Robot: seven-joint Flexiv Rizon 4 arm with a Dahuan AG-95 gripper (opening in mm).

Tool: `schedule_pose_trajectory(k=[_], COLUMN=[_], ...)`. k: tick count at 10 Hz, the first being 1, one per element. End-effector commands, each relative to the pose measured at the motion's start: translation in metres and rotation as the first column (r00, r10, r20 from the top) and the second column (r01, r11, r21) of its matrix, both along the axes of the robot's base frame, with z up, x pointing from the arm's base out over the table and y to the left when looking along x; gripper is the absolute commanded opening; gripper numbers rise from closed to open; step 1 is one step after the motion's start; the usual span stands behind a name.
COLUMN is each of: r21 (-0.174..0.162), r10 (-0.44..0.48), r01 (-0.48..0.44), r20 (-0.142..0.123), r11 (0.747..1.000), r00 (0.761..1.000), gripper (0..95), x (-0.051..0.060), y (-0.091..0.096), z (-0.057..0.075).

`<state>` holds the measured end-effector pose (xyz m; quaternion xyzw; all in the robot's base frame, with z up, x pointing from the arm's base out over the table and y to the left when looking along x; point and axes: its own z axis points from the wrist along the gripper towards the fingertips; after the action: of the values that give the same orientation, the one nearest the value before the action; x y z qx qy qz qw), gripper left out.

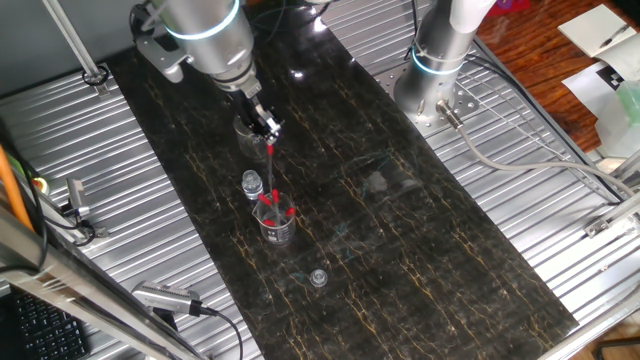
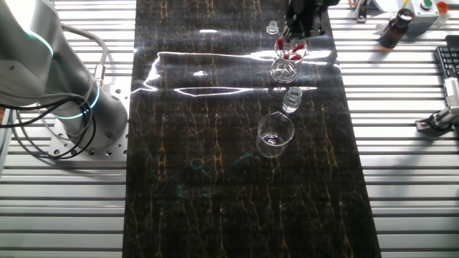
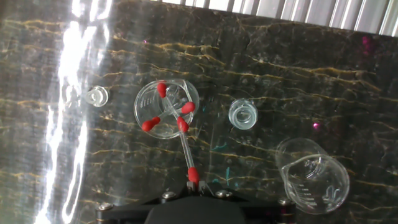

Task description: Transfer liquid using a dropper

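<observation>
At the pincer: the gripper (image 1: 267, 127) is hanging over the dark table (image 1: 400, 240), its black fingers closing on the red rubber bulb of one dropper (image 1: 270, 160).
Grip: the jaws are standing nearly together, clamping the bulb; in the hand view the bulb (image 3: 193, 175) is peeking out just above the black housing.
Held dropper: a thin clear stem is pointing down toward the small beaker (image 1: 275, 222), lifted above its rim; whether the tip is inside is unclear.
Small beaker: round clear glass, holding four more red-bulbed pipettes (image 3: 165, 112) leaning crossed against its wall.
Beside it: a small clear open vial (image 1: 251, 184) is standing upright, just next to the beaker.
Further out: a larger empty glass beaker (image 3: 314, 176) with printed graduations is sitting near the vial.
Other side: a tiny clear round cap (image 1: 318, 277) is lying apart on the slab.
Surface: glossy black stone with gold veining, flanked by ribbed metal panels (image 1: 120, 230).
</observation>
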<state>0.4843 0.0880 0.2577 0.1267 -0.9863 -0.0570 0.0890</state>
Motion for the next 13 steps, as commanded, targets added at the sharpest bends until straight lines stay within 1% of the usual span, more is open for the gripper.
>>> schedule_pose_trajectory(k=[1, 4, 8, 10, 13], r21=[-0.001, -0.004, -0.006, -0.008, -0.008], r10=[0.003, 0.009, 0.025, 0.034, 0.047], r01=[-0.003, -0.009, -0.025, -0.034, -0.047], r20=[-0.004, -0.007, -0.007, -0.005, -0.005], r11=[1.0, 1.0, 1.0, 0.999, 0.999], r00=[1.0, 1.0, 1.0, 0.999, 0.999], gripper=[0.0, 0.0, 0.0, 0.0, 0.0], x=[0.002, 0.008, 0.018, 0.021, 0.023], y=[-0.003, -0.008, -0.019, -0.024, -0.031], z=[0.004, 0.002, -0.006, -0.01, -0.011])
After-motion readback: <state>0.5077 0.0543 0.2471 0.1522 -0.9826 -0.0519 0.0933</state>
